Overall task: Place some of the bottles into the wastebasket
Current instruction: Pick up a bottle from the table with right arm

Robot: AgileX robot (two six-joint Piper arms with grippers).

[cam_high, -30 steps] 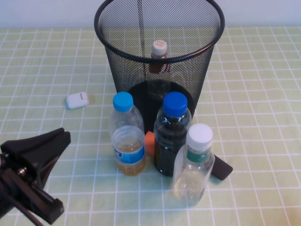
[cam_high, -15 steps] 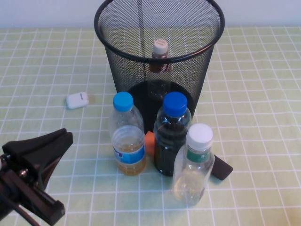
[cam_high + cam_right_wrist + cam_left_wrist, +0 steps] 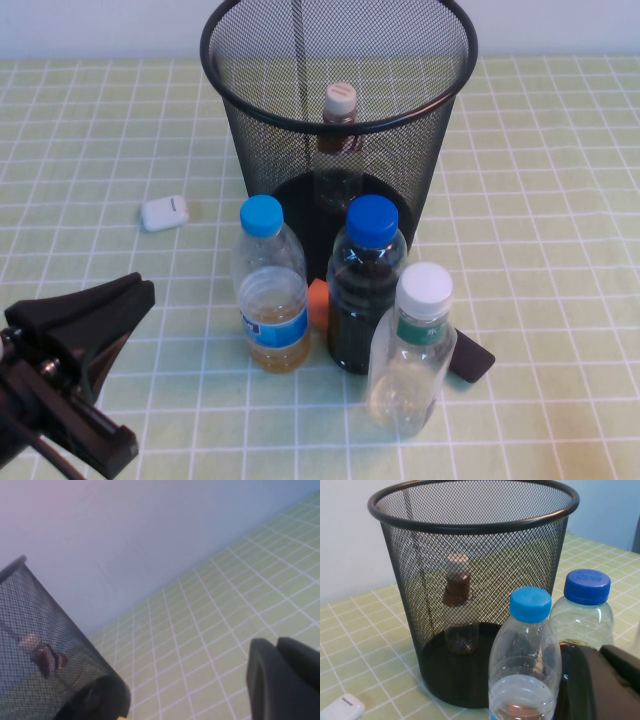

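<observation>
The black wire-mesh wastebasket (image 3: 245,130) stands at the far middle of the table. The short white-capped bottle with the brown-red label (image 3: 338,120) stands upright inside it; it also shows in the left wrist view (image 3: 459,605). In front of the basket stand a blue-capped bottle with pale liquid (image 3: 270,290), a dark blue-capped bottle (image 3: 366,285) and a white-capped bottle with a green label (image 3: 412,345). My left gripper (image 3: 140,292) is shut and empty, high at the near left, pointing at the pale bottle (image 3: 522,665). My right gripper (image 3: 275,642) looks shut and empty, out of the high view.
A small white case (image 3: 164,212) lies left of the basket. An orange thing (image 3: 318,303) sits between the two blue-capped bottles. A black flat thing (image 3: 472,358) lies right of the green-label bottle. The checked green cloth (image 3: 560,200) covers the table.
My left gripper has stayed where it was. The bottles and the basket have not moved.
</observation>
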